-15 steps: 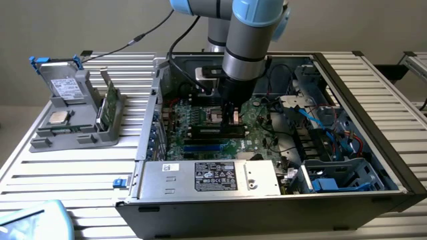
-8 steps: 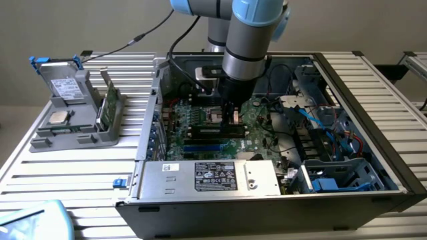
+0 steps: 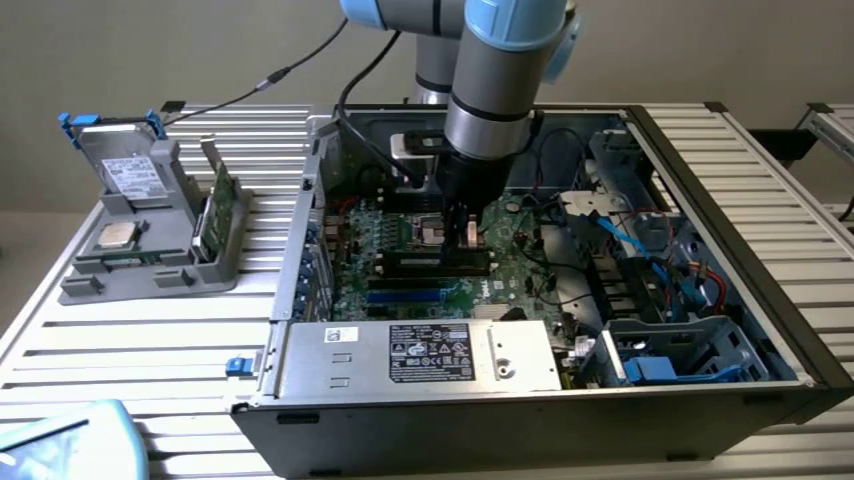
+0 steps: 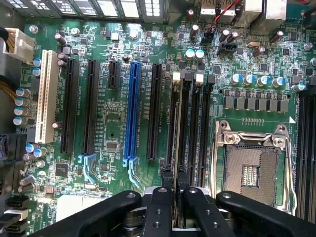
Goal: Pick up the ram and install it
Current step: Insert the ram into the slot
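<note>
the ram (image 4: 177,118) is pinched by the gripper (image 4: 175,175) over its slot (image 4: 176,77); seating is in hand, square alignment needed.

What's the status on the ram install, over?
Gripper shut on the ram. Stick edge-on over memory slot beside CPU socket. Nothing blocking.

Motherboard (image 4: 111,123) glossy; slots (image 4: 91,103) smooth plastic; case (image 3: 534,430) sheet metal (matt).

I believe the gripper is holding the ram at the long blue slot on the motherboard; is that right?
Not quite: in the wrist view the gripper holds the ram at the black slots beside the processor socket, not the blue slot.
</note>
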`<state>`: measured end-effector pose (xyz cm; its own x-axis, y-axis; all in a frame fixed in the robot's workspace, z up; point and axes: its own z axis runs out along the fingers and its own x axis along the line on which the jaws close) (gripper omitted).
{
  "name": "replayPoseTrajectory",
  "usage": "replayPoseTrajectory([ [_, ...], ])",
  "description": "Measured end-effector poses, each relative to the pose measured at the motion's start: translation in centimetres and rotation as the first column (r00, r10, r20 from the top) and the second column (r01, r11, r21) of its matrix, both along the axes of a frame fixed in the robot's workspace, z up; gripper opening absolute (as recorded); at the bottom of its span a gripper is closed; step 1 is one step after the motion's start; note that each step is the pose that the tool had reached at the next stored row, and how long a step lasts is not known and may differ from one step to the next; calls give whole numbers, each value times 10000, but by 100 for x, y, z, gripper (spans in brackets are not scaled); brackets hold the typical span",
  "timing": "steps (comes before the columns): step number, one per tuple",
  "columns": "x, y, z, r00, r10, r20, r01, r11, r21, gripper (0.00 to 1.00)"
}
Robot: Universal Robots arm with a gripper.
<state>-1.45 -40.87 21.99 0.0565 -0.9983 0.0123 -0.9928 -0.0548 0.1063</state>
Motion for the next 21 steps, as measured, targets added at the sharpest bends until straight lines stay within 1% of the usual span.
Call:
replayPoseTrajectory([
  [4, 0, 1, 13, 10000, 0, 1, 0, 10000, -11, 14],
  [9, 0, 4, 23, 10000, 0, 0, 0, 10000, -66, 14],
  [14, 0, 5, 52, 10000, 0, 1, 0, 9999, -102, 14],
  [18, 0, 4, 53, 10000, 1, 0, -1, 9999, -166, 14],
  [21, 0, 4, 53, 10000, 4, 0, -4, 9998, -197, 14],
])
